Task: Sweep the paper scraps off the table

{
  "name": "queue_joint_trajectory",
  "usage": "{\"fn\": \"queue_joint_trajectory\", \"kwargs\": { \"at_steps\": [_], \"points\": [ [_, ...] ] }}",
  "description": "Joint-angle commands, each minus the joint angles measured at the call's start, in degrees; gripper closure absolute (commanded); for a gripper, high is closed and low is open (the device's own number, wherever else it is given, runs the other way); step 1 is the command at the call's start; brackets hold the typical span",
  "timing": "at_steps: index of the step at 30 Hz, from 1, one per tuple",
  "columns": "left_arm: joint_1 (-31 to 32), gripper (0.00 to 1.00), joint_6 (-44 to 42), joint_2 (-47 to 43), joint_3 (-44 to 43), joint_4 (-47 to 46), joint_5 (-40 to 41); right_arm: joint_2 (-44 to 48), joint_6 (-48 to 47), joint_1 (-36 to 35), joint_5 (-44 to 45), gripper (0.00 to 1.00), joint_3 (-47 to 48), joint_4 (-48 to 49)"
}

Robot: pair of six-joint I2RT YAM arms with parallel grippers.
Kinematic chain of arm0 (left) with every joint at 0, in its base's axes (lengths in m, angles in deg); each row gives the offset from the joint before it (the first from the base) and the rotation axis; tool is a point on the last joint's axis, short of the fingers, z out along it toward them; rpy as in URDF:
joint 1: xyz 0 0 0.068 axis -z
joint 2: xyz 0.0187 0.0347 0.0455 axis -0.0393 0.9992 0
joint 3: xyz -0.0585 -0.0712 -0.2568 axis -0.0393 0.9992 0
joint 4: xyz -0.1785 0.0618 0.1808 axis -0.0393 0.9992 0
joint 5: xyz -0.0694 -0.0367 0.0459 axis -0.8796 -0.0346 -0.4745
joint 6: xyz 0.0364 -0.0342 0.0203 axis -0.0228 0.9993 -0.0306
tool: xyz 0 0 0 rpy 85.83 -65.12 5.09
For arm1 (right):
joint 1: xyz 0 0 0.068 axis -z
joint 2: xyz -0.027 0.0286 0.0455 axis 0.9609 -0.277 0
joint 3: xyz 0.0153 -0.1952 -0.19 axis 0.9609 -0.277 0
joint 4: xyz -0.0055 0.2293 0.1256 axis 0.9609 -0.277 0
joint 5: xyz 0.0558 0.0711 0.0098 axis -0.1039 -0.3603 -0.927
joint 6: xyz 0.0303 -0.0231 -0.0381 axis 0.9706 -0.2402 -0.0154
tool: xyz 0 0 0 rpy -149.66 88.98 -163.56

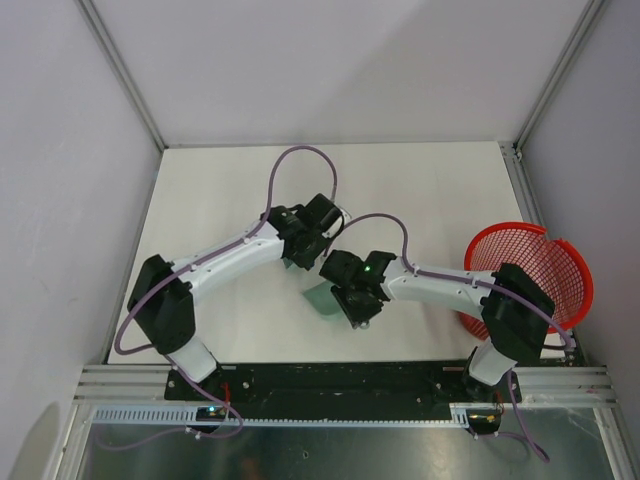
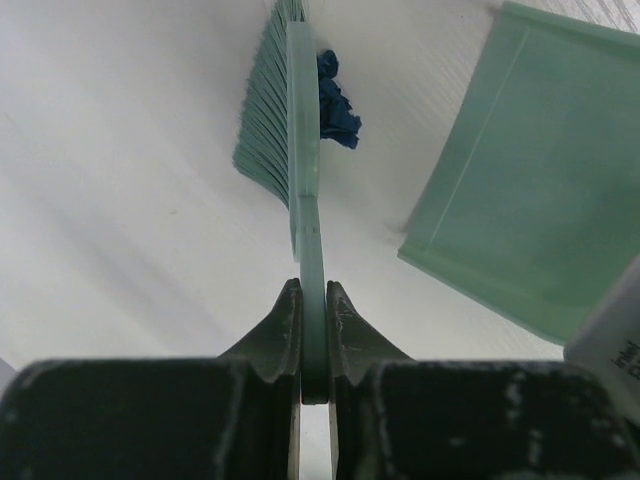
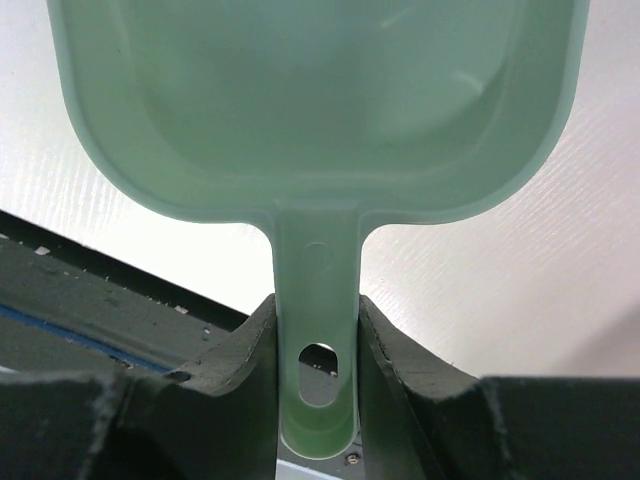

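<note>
**A:** What does the left wrist view show?

**B:** The left gripper (image 2: 312, 297) has its two dark fingers pressed together on the thin, flat handle of a pale green brush (image 2: 303, 130). The brush points away from the camera over the white table (image 2: 120, 200). Its bristles fan out to the left of the brush back.

**A:** Where are the paper scraps?

**B:** The paper scraps (image 2: 336, 108) appear as one small, dark blue, crumpled cluster lying on the table. They sit against the right side of the brush head, the side without bristles. That places them between the brush and the lip of a pale green dustpan (image 2: 530, 170), near both and well ahead of the left fingers. I cannot tell whether they touch the brush back.

**A:** How would they handle?

**B:** They look very light, soft and loose. They would probably skitter or cling to the bristles rather than resist. Pinching them seems pointless, so the hold belongs on the brush handle, with the bristles doing the pushing.

**A:** And the other arm?

**B:** The right gripper (image 3: 315, 305) is clamped on the dustpan's handle, just below the scoop. The visible part of the scoop looks empty. From overhead, both arms meet near the table's middle. A red mesh basket (image 1: 528, 272) sits at the right edge, well apart from the dustpan.
</note>
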Motion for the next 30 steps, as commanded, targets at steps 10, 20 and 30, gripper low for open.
{"fn": "queue_joint_trajectory", "kwargs": {
  "at_steps": [10,20,30],
  "points": [
    [2.8,1.00,6.1,-8.4,4.3,2.8,-23.0,-1.2,1.5,0.1,7.9,1.00,2.0,3.0],
    [2.7,1.00,8.4,-12.3,4.9,2.5,-26.1,0.3,2.6,-0.4,11.4,1.00,2.0,2.8],
    [2.8,1.00,9.9,-15.3,6.4,2.9,-19.4,1.9,5.3,-2.9,17.3,1.00,1.9,2.8]
  ]
}}
